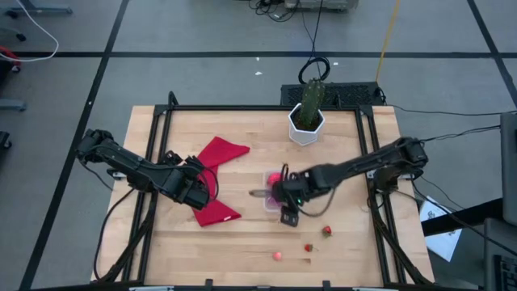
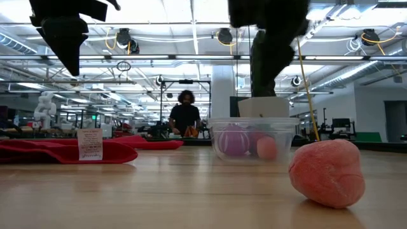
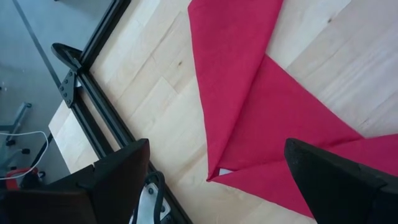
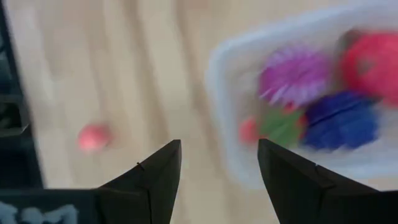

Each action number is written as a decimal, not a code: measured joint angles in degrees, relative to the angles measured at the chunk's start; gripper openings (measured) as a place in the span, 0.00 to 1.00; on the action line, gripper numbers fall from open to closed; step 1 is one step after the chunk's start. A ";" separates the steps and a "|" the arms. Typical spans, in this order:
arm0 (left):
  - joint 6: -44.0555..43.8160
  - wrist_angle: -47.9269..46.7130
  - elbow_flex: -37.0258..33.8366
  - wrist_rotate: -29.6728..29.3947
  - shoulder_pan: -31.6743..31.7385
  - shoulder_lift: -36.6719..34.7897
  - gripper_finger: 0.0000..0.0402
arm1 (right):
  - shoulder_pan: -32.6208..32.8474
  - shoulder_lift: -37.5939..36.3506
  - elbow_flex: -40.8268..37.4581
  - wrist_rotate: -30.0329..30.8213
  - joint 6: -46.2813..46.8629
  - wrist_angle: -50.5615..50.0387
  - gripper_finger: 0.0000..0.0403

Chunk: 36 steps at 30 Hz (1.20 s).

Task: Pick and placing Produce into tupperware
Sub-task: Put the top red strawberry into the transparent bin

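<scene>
high view puts your right gripper (image 1: 288, 212) at the near rim of the tupperware (image 1: 267, 179), jaws parted and empty; several produce pieces already sit inside. swing low from here and you could clip that light tub and slide it. three pieces wait on the table: pink one (image 1: 278, 255), two red ones (image 1: 308, 247) and (image 1: 327, 231), near the front edge, so a nudge could roll them off. left gripper (image 1: 205, 191) hangs wide open over the red cloth (image 1: 218, 153), well clear.
</scene>
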 joint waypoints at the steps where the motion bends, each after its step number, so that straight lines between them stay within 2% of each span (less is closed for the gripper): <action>1: 0.00 -0.02 0.00 0.15 0.00 0.00 0.94 | 1.42 -0.02 0.00 0.04 1.18 -0.54 0.51; 5: 0.00 0.00 0.00 0.21 0.00 0.00 0.94 | 7.24 0.17 0.00 0.88 7.91 -7.01 0.51; 10: -0.40 0.02 0.00 0.50 0.00 -0.02 0.94 | 13.42 0.45 0.00 7.24 21.49 -21.89 0.51; 15: -0.80 0.28 0.00 1.73 0.00 -0.02 0.94 | 17.39 0.44 0.00 7.15 34.50 -28.14 0.51; 25: -1.16 0.68 0.00 1.92 0.00 -0.02 0.94 | 18.19 0.46 0.00 -3.42 64.66 -23.98 0.51; 30: -1.15 0.68 0.00 1.85 0.00 0.00 0.94 | 18.19 0.44 -0.82 -4.90 73.50 -22.61 0.51; 36: -0.75 0.67 0.00 1.63 0.00 -0.02 0.94 | 18.17 0.39 -9.12 -10.02 77.47 -15.05 0.51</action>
